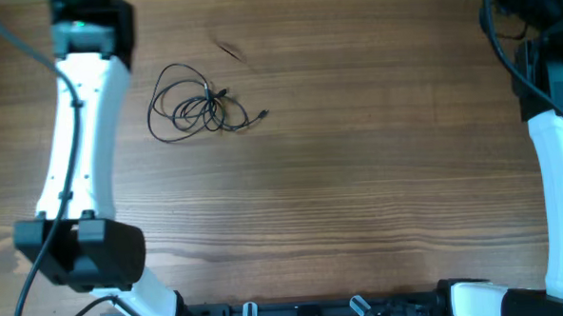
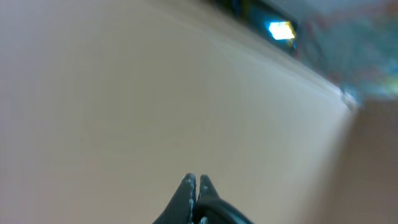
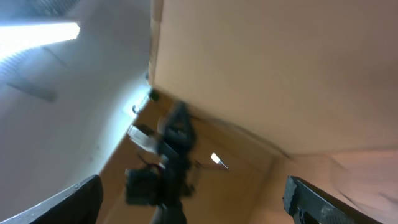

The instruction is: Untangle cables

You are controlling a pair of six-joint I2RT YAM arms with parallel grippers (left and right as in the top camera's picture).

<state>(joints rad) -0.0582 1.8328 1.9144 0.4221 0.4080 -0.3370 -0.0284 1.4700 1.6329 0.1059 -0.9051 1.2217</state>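
Observation:
The cables (image 1: 203,106) are thin black wires in loose loops with a small knot near the middle, lying on the wooden table (image 1: 358,174) at the back left. A tiny plug end sticks out to the right (image 1: 263,113). My left gripper (image 2: 196,182) is shut and empty; its view points up at a blurred beige surface. My right gripper (image 3: 196,202) is open wide and empty, and also points up and away from the table. Neither gripper's fingers show in the overhead view. The cables do not show in either wrist view.
The white left arm (image 1: 76,138) runs along the table's left side, just left of the cables. The white right arm (image 1: 561,184) runs along the right edge. A dark camera rig (image 3: 165,171) and a ceiling light (image 3: 37,34) show in the right wrist view.

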